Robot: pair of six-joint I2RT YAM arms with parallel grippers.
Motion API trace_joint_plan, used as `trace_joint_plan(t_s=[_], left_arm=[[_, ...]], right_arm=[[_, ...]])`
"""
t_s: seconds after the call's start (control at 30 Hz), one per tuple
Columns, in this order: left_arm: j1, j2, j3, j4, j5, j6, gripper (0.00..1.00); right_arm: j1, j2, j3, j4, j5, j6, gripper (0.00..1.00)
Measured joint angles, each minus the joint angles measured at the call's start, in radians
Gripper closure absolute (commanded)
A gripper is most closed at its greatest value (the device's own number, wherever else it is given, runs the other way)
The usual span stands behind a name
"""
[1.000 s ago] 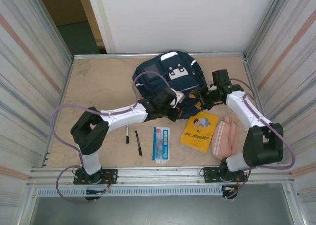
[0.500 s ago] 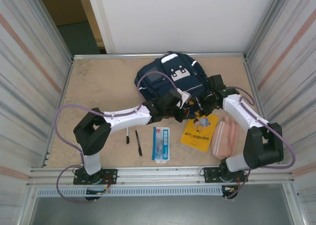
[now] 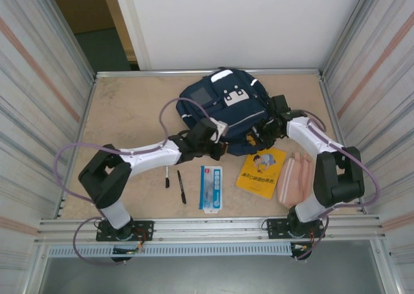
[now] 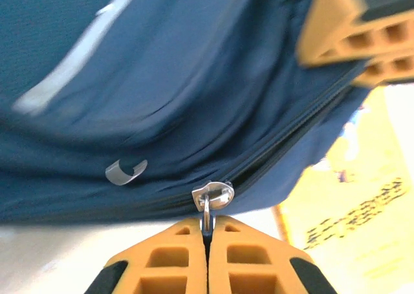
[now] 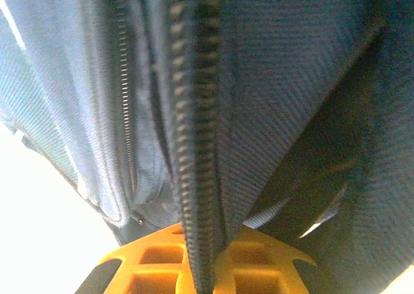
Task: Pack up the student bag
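Left pincer (image 4: 207,234) is clamped shut on the zip pull (image 4: 212,195); right pincer (image 5: 197,268) is closed on the zip seam (image 5: 194,145). Just beyond both lies the bag (image 3: 223,100), apparently unopened. Behind them on the counter (image 3: 129,113) wait book (image 3: 261,171), pouch (image 3: 294,179), packet (image 3: 211,187), pens (image 3: 182,186): nothing packed yet.

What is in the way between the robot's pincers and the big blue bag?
Nothing visible. The left pincer is shut on the student bag's metal zipper pull, and the right pincer is shut on a zipped seam of the bag.
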Motion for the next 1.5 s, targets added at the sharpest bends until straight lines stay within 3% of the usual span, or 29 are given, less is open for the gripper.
trace_joint_plan(t_s=[0.27,0.5,0.6,0.77,1.07,1.5], left_arm=[[0.045,-0.124,-0.118,-0.007,-0.055,-0.006,1.0],[0.041,-0.11,-0.116,-0.028,-0.037,-0.055,1.0],[0.034,-0.06,-0.087,-0.014,0.003,-0.081,1.0],[0.029,0.039,0.007,0.006,0.076,-0.123,1.0],[0.029,0.084,0.081,0.049,0.166,-0.177,1.0],[0.029,0.088,0.081,0.069,0.256,-0.242,1.0]], right_arm=[[0.048,0.167,0.214,-0.075,-0.03,-0.167,0.98],[0.069,0.271,0.25,-0.037,-0.024,-0.172,0.83],[0.044,0.275,0.252,-0.033,-0.024,-0.185,0.7],[0.0,0.244,0.248,-0.063,-0.007,-0.183,0.61],[0.13,0.052,0.115,-0.113,0.069,-0.027,0.54],[0.196,0.041,0.099,-0.074,0.172,0.199,0.51]])
